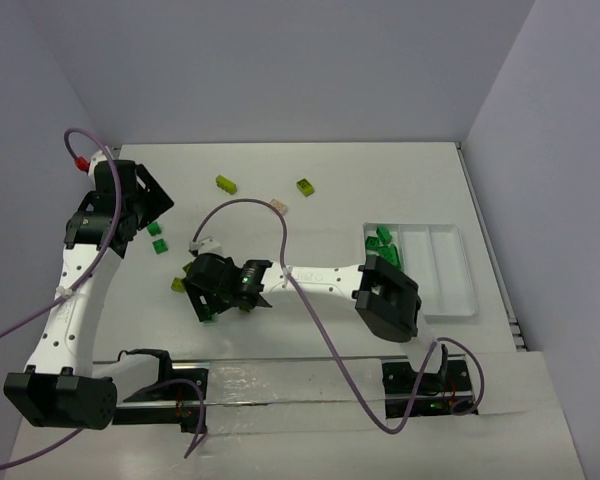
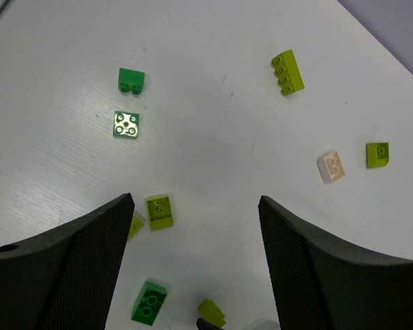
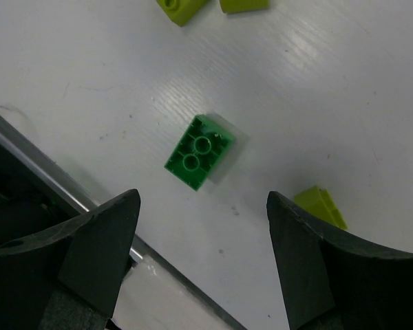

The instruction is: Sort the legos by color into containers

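Note:
My left gripper (image 1: 140, 213) hangs open and empty over the table's left side; in its wrist view (image 2: 194, 201) two dark green legos (image 2: 131, 80) (image 2: 126, 124) lie ahead of the fingers, with a yellow-green one (image 2: 159, 211) near the left finger. My right gripper (image 1: 204, 298) reaches far left, open and empty (image 3: 203, 198), just above an upside-down dark green lego (image 3: 199, 151) that lies free ahead of the fingertips. A yellow-green lego (image 3: 320, 206) lies by the right finger. A pale peach lego (image 1: 278, 206) lies mid-table. The white tray (image 1: 450, 290) at right holds several dark green legos (image 1: 385, 245) in its left compartment.
Two yellow-green legos (image 1: 226, 184) (image 1: 305, 187) lie toward the back of the table. The table's near edge rail (image 3: 69, 199) runs close under the right gripper. Purple cables loop over both arms. Grey walls close in the table at left, back and right.

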Action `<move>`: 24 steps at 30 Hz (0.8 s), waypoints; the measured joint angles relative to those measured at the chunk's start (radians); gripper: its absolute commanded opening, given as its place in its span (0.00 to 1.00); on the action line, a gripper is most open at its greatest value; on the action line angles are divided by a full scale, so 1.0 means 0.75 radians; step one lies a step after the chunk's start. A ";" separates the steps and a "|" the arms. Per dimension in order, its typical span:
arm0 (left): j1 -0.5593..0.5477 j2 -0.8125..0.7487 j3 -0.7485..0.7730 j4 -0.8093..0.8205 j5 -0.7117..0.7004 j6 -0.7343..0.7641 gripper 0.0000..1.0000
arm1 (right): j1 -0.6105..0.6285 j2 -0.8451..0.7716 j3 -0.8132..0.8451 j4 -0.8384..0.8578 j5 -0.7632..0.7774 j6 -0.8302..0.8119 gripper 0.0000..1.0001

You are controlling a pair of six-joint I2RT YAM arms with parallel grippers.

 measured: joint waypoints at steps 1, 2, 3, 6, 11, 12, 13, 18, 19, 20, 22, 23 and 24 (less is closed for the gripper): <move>0.000 0.000 0.000 -0.007 -0.001 0.002 0.81 | 0.000 0.029 0.038 -0.013 0.000 0.002 0.82; 0.000 0.000 0.000 -0.014 -0.002 0.004 0.81 | 0.001 0.063 0.082 -0.019 0.000 0.003 0.83; 0.000 0.000 0.000 -0.020 -0.002 0.006 0.81 | 0.001 0.098 0.125 -0.025 0.000 0.003 0.84; 0.000 0.000 0.002 -0.027 -0.001 0.015 0.81 | 0.001 0.191 0.229 -0.061 0.001 0.004 0.87; 0.000 -0.006 0.002 -0.026 -0.001 0.026 0.81 | 0.001 0.305 0.338 -0.157 0.005 0.018 0.91; 0.000 -0.008 0.002 -0.026 -0.001 0.027 0.81 | 0.001 0.321 0.351 -0.171 0.006 0.021 0.92; 0.000 -0.011 0.002 -0.026 0.000 0.027 0.81 | 0.001 0.333 0.360 -0.187 0.008 0.026 0.91; 0.000 -0.025 -0.003 -0.024 0.012 0.030 0.81 | 0.003 0.360 0.402 -0.275 0.037 0.046 0.79; 0.000 -0.028 -0.005 -0.024 0.014 0.030 0.81 | 0.004 0.368 0.420 -0.290 0.042 0.050 0.76; 0.000 -0.029 -0.006 -0.024 0.015 0.031 0.81 | 0.005 0.380 0.444 -0.309 0.049 0.055 0.73; 0.000 -0.029 -0.006 -0.024 0.020 0.032 0.81 | 0.008 0.410 0.492 -0.329 0.062 0.057 0.65; 0.000 -0.029 -0.006 -0.024 0.021 0.033 0.81 | 0.009 0.423 0.508 -0.333 0.066 0.061 0.61; 0.000 -0.029 -0.006 -0.024 0.023 0.034 0.81 | 0.010 0.433 0.517 -0.337 0.070 0.064 0.59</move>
